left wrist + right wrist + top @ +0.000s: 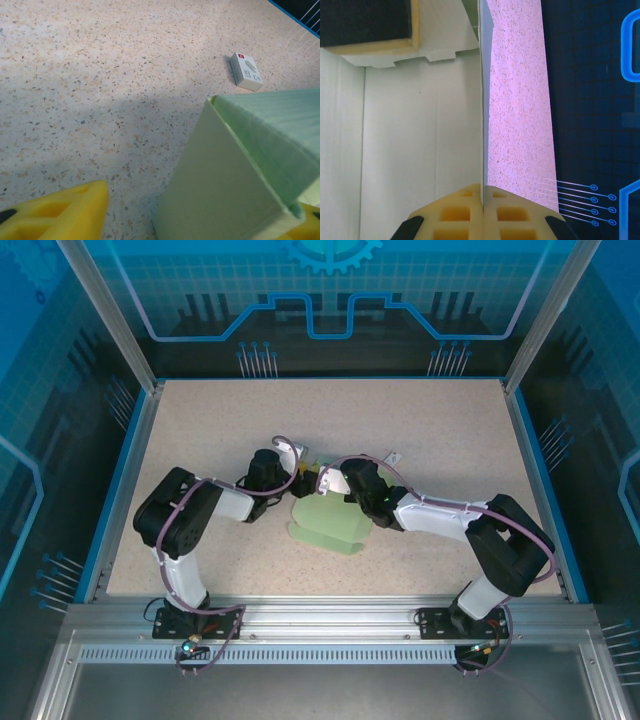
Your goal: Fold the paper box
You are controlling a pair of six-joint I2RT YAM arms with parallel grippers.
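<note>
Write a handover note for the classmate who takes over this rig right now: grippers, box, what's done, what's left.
Right gripper: shut, pinching a thin upright wall of the paper box.
Left gripper: open, jaws either side of a raised box corner, one finger clear of the card.
Box: mid-table, between both grippers. A small white carton lies apart, beyond it.
Done: some walls stand up.
Left: part of the sheet lies flat; box not closed.
</note>
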